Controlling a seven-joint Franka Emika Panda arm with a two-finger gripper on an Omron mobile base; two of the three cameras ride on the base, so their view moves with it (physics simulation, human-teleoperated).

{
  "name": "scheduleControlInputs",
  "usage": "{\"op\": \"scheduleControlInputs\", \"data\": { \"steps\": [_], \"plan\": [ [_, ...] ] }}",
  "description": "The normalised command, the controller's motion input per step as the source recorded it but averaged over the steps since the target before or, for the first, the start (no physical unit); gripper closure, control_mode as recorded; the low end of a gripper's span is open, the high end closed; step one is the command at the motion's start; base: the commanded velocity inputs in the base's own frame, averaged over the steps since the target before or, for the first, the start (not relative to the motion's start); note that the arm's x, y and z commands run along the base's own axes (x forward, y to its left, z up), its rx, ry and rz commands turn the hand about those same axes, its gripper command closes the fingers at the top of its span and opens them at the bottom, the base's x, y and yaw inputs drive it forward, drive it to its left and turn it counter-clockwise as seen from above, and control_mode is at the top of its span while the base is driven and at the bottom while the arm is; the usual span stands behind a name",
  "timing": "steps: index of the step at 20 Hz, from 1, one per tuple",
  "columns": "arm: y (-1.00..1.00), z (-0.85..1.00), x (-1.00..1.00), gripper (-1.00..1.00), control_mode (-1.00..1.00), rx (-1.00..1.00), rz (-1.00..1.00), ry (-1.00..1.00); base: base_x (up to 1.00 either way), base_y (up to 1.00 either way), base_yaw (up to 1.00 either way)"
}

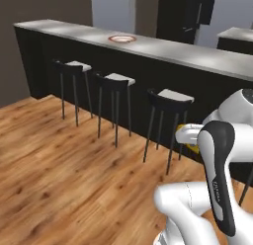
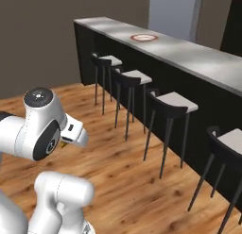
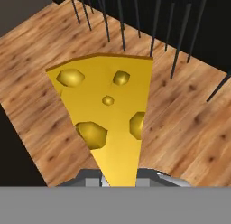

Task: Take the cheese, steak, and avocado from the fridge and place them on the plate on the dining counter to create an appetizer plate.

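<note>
And here the cheese (image 3: 106, 123) is seen front and centre in the hand view, a yellow wedge with hole marks, its narrow end pinched at the bottom of the frame by the gripper (image 3: 118, 180), whose jaws are pressed in on it. Wooden floor (image 3: 189, 123) is spread beneath the wedge, with thin dark stool legs (image 3: 180, 35) lined up along the top of that frame.

Over in the left base view, a sliver of yellow (image 1: 193, 148) is glimpsed at centre right, tucked just behind the white arm (image 1: 220, 175) that rises from the lower right. In the right base view the arm is folded at the left of the frame, and a small yellow edge (image 2: 66, 139) is caught just under its wrist.

The dining counter (image 1: 197, 56) is stretched across the upper part of the left base view, pale grey top over a black base, with black stools (image 1: 116, 83) ranged along its front. The plate (image 1: 122, 39) is spotted on that top, upper middle of the frame, red-orange rim around a whitish middle, well apart from the cheese. The same plate (image 2: 144, 37) is found in the upper centre of the right base view. A tall black cabinet shape (image 1: 185, 17) is made out at the upper right of the left base view, beyond the counter.
</note>
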Motion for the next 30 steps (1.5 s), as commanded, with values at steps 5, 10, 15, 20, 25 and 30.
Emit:
{"op": "scheduleControlInputs", "data": {
  "steps": [5, 10, 15, 20, 25, 30],
  "plan": [
    [0.0, 0.0, 0.0, 1.0, 1.0, 0.0, 0.0, 0.0, 0.76, 1.0, -0.39],
    [0.0, 0.0, 0.0, 1.0, 1.0, 0.0, 0.0, 0.0, 0.74, 1.0, -0.37],
    [0.0, 0.0, 0.0, 1.0, 1.0, 0.0, 0.0, 0.0, 0.73, 1.0, -0.37],
    [0.0, 0.0, 0.0, 1.0, 1.0, 0.0, 0.0, 0.0, 0.73, 1.0, -0.37],
    [0.0, 0.0, 0.0, 1.0, 1.0, 0.0, 0.0, 0.0, 0.74, 1.0, -0.37],
    [0.0, 0.0, 0.0, 1.0, 1.0, 0.0, 0.0, 0.0, 0.76, 1.0, -0.37]
  ]
}}
